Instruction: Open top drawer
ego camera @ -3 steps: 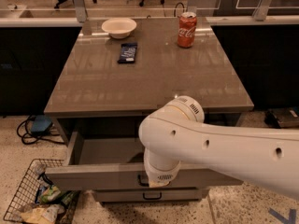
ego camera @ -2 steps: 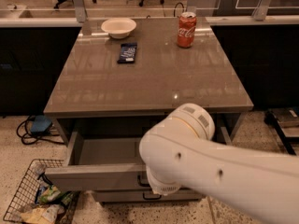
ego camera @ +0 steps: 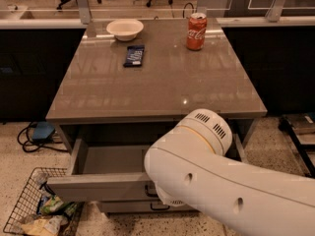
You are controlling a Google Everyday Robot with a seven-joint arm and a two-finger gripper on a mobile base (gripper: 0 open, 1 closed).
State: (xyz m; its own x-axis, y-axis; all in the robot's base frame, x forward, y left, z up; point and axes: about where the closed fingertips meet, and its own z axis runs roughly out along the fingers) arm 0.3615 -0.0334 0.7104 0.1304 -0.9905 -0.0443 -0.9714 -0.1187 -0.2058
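Note:
The top drawer point(ego camera: 98, 187) under the table stands pulled out, its plain grey inside point(ego camera: 114, 159) showing empty. Its wide grey-beige front faces me, and part of its black pull handle point(ego camera: 148, 191) shows at the edge of my arm. My white arm point(ego camera: 206, 181) fills the lower right and covers the drawer's right half. My gripper is hidden behind the arm, somewhere by the drawer front. A lower drawer front with a smaller black handle point(ego camera: 158, 208) shows just beneath.
On the grey tabletop point(ego camera: 162, 82) are a white bowl point(ego camera: 124, 29), a red cola can point(ego camera: 196, 31) and a dark snack bar point(ego camera: 134, 55). A wire basket of trash point(ego camera: 33, 211) stands on the floor at lower left. Cables point(ego camera: 35, 133) lie left of the table.
My arm's bulk has swung up and to the right, covering more of the drawer's right side. The drawer stands out about as far as before.

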